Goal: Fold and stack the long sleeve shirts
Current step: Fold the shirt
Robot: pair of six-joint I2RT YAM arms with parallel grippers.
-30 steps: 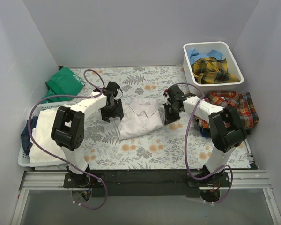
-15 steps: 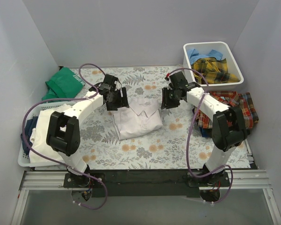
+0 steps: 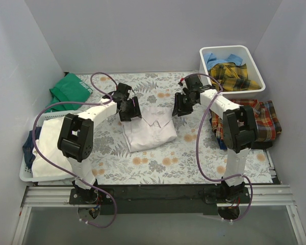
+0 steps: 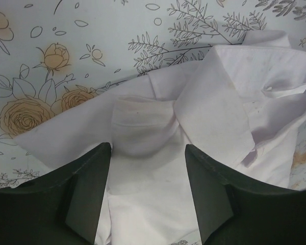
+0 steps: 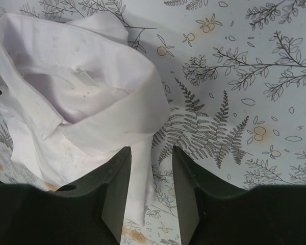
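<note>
basket (image 3: 24,176): far left, white cloth (image 3: 48,148) heaped in it, dark blue cloth (image 3: 29,145) at its left edge
green garment (image 3: 69,91): crumpled, back-left corner
left gripper (image 4: 148,163): jaws wide, nothing held, over left side of the collar (image 4: 219,97)
white shirt (image 3: 150,130): folded, mid-table on floral cover (image 3: 158,163), collar at far end
right gripper (image 5: 150,163): jaws narrowly apart, empty, at shirt's right collar edge
red plaid shirt (image 3: 257,117): crumpled, right table edge
bin (image 3: 227,48): back right, holds yellow plaid shirt (image 3: 232,75) and light blue shirt (image 3: 214,58)

Plain grey walls (image 3: 143,30) — floral table cover (image 3: 158,163), evenly lit.
</note>
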